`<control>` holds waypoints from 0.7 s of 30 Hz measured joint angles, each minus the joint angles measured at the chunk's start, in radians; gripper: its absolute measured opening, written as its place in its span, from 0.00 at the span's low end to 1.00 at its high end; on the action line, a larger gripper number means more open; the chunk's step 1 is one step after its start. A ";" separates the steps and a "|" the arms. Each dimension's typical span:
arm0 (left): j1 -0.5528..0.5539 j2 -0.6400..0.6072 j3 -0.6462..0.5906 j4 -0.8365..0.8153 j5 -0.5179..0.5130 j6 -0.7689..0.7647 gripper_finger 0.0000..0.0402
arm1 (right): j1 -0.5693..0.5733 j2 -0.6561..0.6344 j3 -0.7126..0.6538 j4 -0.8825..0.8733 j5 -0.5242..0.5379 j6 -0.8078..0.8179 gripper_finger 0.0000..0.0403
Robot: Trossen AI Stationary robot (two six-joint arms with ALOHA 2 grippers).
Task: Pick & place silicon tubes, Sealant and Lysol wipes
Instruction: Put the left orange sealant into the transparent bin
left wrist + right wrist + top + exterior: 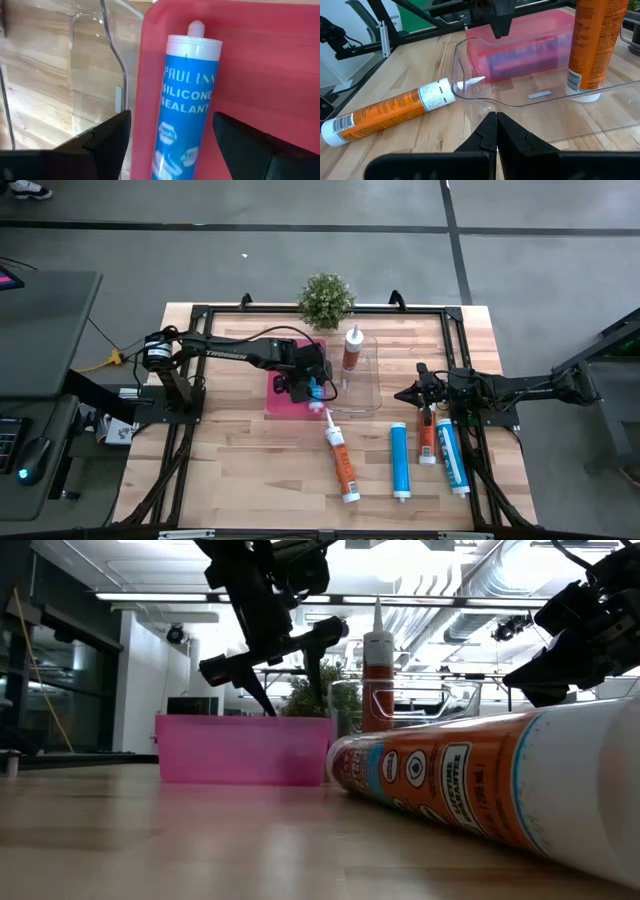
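A blue silicone sealant tube (187, 100) lies in the pink bin (280, 402), nozzle toward the bin's near wall. My left gripper (312, 383) hovers over the bin, open, one finger on either side of the tube (318, 390); I see no contact. An orange sealant tube (352, 350) stands upright on its base in the clear tray (368, 385). My right gripper (408, 393) is shut and empty, just right of the clear tray; it also shows in the right wrist view (496, 125).
An orange tube (342, 463) lies on the table in front of the bins, its nozzle toward the clear tray (520, 100). A blue tube (400, 460), an orange tube (427, 440) and another blue tube (452, 458) lie at the near right. A potted plant (325, 300) stands at the far edge.
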 joint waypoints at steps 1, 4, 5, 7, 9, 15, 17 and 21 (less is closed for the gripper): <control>0.000 0.000 0.000 0.000 -0.004 0.000 0.69 | 0.000 0.000 0.000 0.000 0.000 0.000 0.00; 0.000 0.000 0.000 -0.001 -0.026 0.000 0.69 | 0.000 0.000 0.000 0.000 0.000 0.000 0.00; 0.000 0.000 0.000 -0.002 -0.034 0.000 0.69 | 0.000 0.000 0.000 0.000 0.000 0.000 0.00; 0.000 0.000 0.000 -0.004 -0.048 -0.001 0.69 | 0.000 0.000 0.000 0.000 0.000 0.000 0.00; 0.000 0.000 0.000 -0.010 -0.057 -0.018 0.69 | 0.000 0.000 0.000 0.000 0.000 0.000 0.00; 0.000 -0.079 0.000 -0.055 -0.061 -0.129 0.68 | 0.000 0.000 0.000 0.000 0.000 0.000 0.00; 0.000 -0.105 0.000 -0.069 -0.060 -0.157 0.65 | 0.000 0.000 0.000 0.000 0.000 0.000 0.00; 0.000 -0.176 -0.001 -0.141 -0.060 -0.257 0.54 | 0.000 0.000 0.000 -0.003 0.000 0.000 0.00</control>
